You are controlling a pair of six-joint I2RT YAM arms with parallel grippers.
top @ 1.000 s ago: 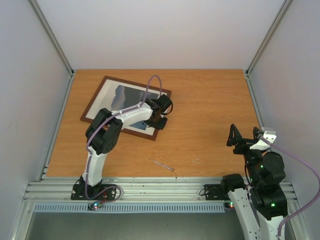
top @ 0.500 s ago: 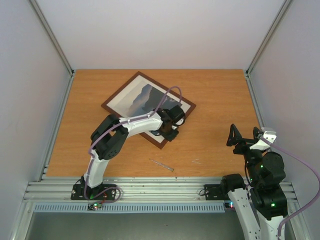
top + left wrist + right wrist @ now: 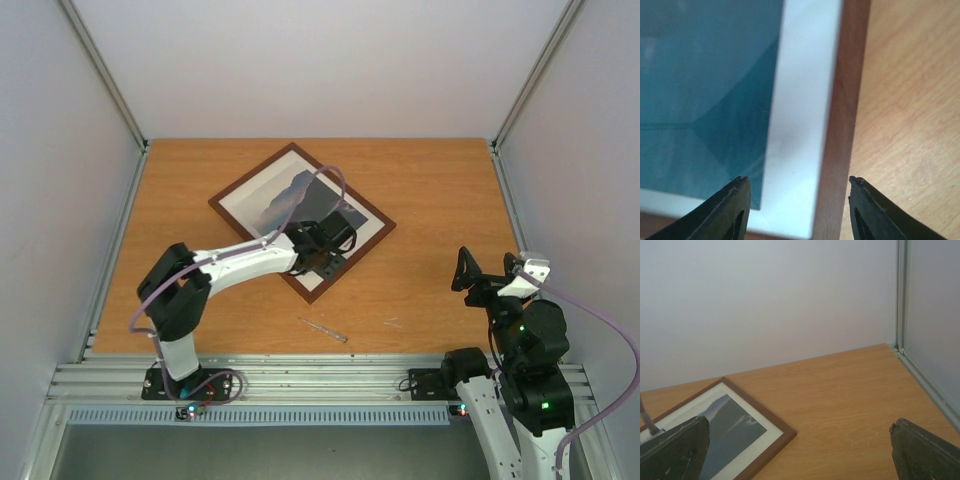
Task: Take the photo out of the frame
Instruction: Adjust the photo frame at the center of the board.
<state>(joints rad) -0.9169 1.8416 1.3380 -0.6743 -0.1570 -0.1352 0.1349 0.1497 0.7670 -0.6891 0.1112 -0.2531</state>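
An orange-brown wooden table (image 3: 430,190) fills the middle of the overhead view. A thin, pale stick-like object (image 3: 323,331) lies flat near the table's lower edge, about midway across. Plain white walls (image 3: 320,60) enclose the table on three sides. Ridged metal rails (image 3: 320,380) run along the bottom.

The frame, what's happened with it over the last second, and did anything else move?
The left gripper slid the frame rightward toward the middle of the table, turning it clockwise in the top view. It then opened, and its fingers now straddle the frame's edge without gripping. The right gripper stayed open at the right, and the thin stick near the front edge stayed put.
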